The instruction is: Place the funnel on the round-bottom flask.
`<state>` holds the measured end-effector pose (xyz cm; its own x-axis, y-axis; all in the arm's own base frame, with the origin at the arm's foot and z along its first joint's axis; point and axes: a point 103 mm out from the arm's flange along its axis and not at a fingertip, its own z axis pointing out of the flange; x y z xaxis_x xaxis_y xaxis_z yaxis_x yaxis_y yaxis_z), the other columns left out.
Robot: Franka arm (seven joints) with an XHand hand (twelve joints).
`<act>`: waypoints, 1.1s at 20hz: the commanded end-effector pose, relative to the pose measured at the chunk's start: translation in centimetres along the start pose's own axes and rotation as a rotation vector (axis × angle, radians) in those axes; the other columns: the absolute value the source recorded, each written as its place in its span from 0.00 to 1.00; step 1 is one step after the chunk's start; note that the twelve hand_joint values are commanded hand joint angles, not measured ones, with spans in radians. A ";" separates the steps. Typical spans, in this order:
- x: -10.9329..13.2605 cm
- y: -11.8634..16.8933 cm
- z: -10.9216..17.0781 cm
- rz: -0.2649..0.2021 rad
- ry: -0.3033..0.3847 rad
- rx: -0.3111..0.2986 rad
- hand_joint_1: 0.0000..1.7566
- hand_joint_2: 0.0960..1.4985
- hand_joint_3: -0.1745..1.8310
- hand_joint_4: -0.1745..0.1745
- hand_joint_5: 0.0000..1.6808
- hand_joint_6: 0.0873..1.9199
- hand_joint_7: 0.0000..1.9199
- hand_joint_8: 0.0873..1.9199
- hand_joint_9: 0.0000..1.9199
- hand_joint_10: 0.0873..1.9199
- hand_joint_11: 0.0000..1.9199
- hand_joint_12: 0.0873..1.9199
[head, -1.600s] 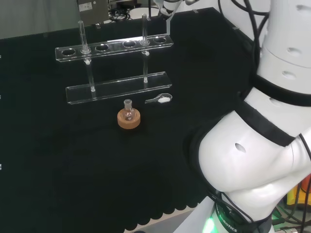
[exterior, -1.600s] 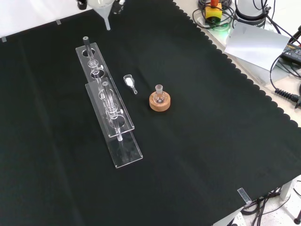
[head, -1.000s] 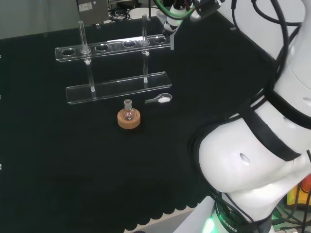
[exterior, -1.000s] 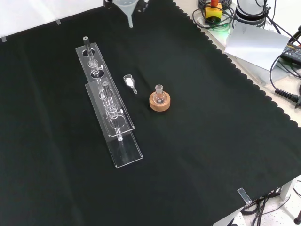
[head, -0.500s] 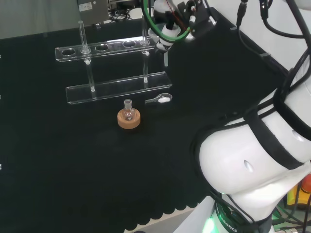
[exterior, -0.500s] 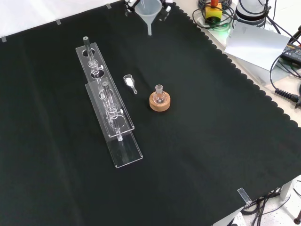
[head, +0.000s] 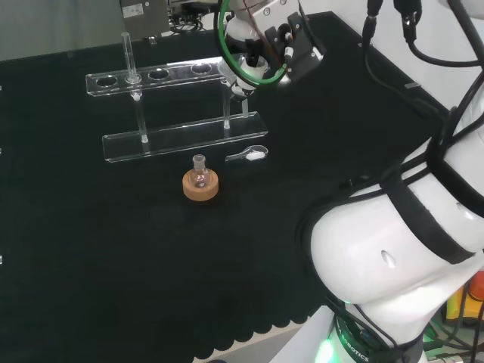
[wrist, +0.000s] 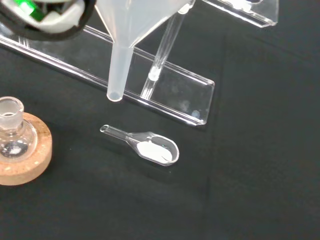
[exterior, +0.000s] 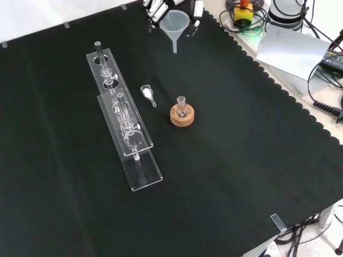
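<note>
Up near the top edge of the front view, the hand (exterior: 161,8) has its fingers curled round the rim of the funnel (exterior: 175,27), which hangs upright in the air with its spout pointing down at the black cloth (exterior: 241,160). Taking the round-bottom flask (exterior: 182,108) as the landmark, the funnel sits well apart from it — higher in the front view and not over its neck. The flask stands upright in its cork ring (exterior: 182,115), neck open.

Just beside the flask, on its left in the front view, lies a small clear scoop (exterior: 147,93) with a little white powder in its bowl. Beyond the scoop, still farther left of the flask, runs the clear test-tube rack (exterior: 120,115), with a few tubes standing in it.

Seen from the wrist, the funnel's spout (wrist: 120,70) hangs between the flask (wrist: 11,132) and the rack's base plate (wrist: 185,97) — above the scoop's handle, touching none of them.
</note>
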<state>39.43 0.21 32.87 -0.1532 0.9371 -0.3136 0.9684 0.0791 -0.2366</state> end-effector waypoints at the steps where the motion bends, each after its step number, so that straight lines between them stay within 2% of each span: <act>1: 2.2 0.8 1.4 -0.035 0.026 -0.016 0.52 0.41 0.39 0.19 0.44 0.55 0.34 0.62 0.55 0.47 0.38 0.56; 7: 4.6 1.5 2.0 -0.076 0.025 -0.024 0.53 0.41 0.39 0.18 0.44 0.55 0.34 0.62 0.55 0.47 0.38 0.55; 22: 7.0 2.8 3.5 -0.094 0.022 -0.016 0.53 0.41 0.39 0.17 0.43 0.55 0.35 0.62 0.55 0.47 0.40 0.54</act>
<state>40.18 5.26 27.36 -0.2313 0.9335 -0.2740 0.9552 0.1645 -0.2460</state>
